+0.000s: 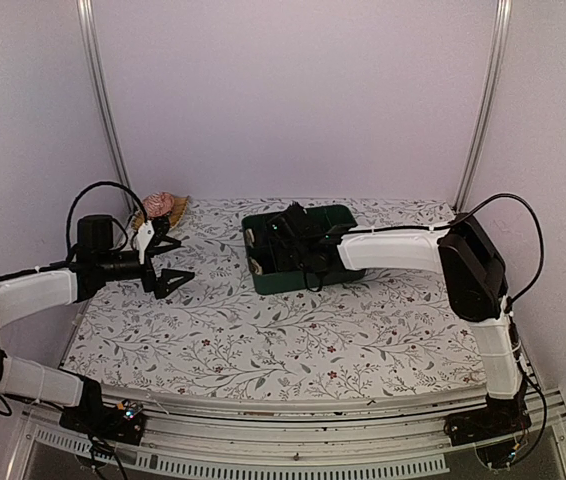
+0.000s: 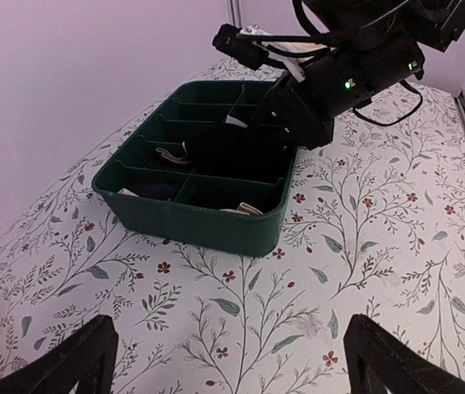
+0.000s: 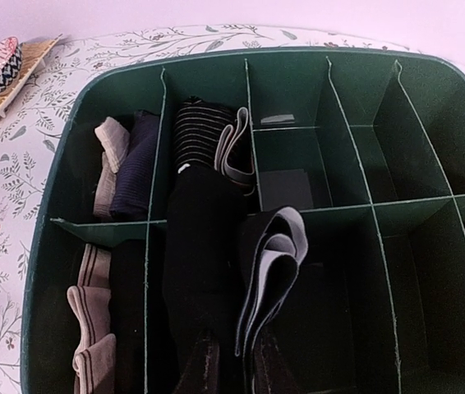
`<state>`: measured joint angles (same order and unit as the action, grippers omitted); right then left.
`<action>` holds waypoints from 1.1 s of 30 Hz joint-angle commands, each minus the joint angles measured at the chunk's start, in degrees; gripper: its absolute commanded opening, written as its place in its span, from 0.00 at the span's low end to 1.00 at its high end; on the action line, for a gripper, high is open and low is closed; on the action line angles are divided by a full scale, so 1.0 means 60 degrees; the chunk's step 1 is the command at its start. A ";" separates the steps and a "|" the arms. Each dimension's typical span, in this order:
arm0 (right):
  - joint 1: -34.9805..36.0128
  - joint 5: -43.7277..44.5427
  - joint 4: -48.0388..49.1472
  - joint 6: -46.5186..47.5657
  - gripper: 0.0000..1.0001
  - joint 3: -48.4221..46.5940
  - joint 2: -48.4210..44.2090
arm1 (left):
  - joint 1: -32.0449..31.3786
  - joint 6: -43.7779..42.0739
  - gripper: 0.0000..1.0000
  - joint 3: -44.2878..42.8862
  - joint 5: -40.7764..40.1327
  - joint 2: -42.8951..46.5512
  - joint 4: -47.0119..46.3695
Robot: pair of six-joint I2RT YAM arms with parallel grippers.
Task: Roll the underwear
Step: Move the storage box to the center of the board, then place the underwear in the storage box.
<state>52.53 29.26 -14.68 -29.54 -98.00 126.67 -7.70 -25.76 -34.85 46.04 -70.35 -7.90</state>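
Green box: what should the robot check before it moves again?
1. Right pincer shut on the black underwear: ok.
2. Black underwear sitting inside one pocket of the green box: not ok, it lies across a divider.
3. Striped underwear tucked in its pocket: ok.
4. Left pincer open and away from the box: ok.
5. Roll tight enough to hold: cannot tell.

Dark green bin [image 3: 290, 86]; black underwear [image 3: 200, 230]; white floral tablecloth [image 1: 263, 330].
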 commanded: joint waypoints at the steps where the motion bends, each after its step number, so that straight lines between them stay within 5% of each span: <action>1: 0.0153 -0.0145 -0.1397 -0.0728 0.01 -0.0733 0.0880 | 0.0138 0.0196 0.98 0.0125 0.0077 0.0010 -0.0298; 22: 0.0476 -0.0310 -0.3110 -0.1891 0.01 -0.1231 0.1422 | 0.0201 0.0366 0.99 0.0125 0.0104 -0.0124 -0.0382; 33: 0.0425 -0.1368 -0.5631 -0.1859 0.01 -0.2613 0.1194 | 0.0233 0.0504 0.99 0.0067 0.0173 -0.0335 -0.0397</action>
<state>54.41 26.17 -37.21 -39.51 -111.63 132.57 -7.05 -23.57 -34.70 46.06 -71.48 -9.21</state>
